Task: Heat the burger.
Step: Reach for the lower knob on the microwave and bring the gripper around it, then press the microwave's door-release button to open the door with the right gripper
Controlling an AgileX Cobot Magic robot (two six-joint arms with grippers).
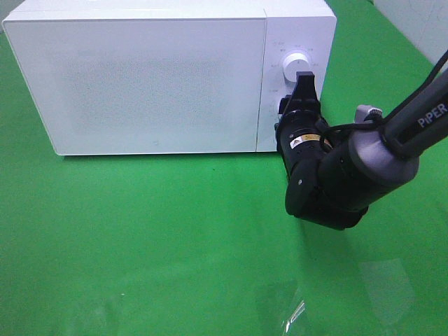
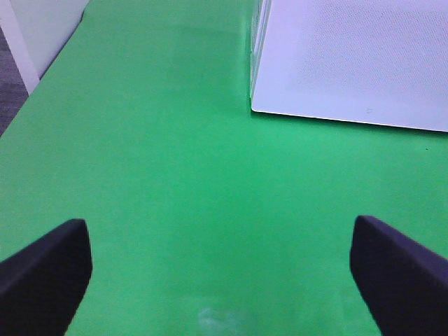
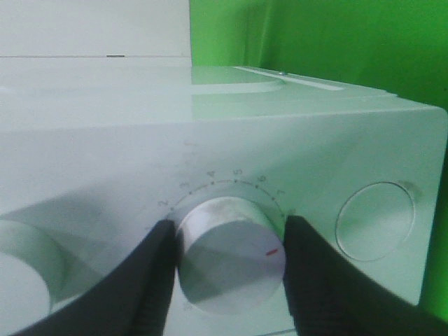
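The burger is out of view. The white microwave (image 1: 147, 77) stands at the back of the green table with its door shut. My right gripper (image 1: 304, 82) reaches to the control panel below the upper dial (image 1: 297, 66). In the right wrist view, the right gripper (image 3: 229, 225) is shut on a round timer knob (image 3: 227, 262) with a red mark, one black finger pressed on each side. My left gripper (image 2: 224, 280) hovers open over bare green table, its fingertips (image 2: 42, 273) far apart with nothing between them, near the microwave's front left corner (image 2: 255, 105).
A round button (image 3: 374, 220) sits beside the gripped knob. A crumpled clear film (image 1: 297, 313) lies at the front of the table. The table's left edge and a white wall (image 2: 28, 35) show in the left wrist view.
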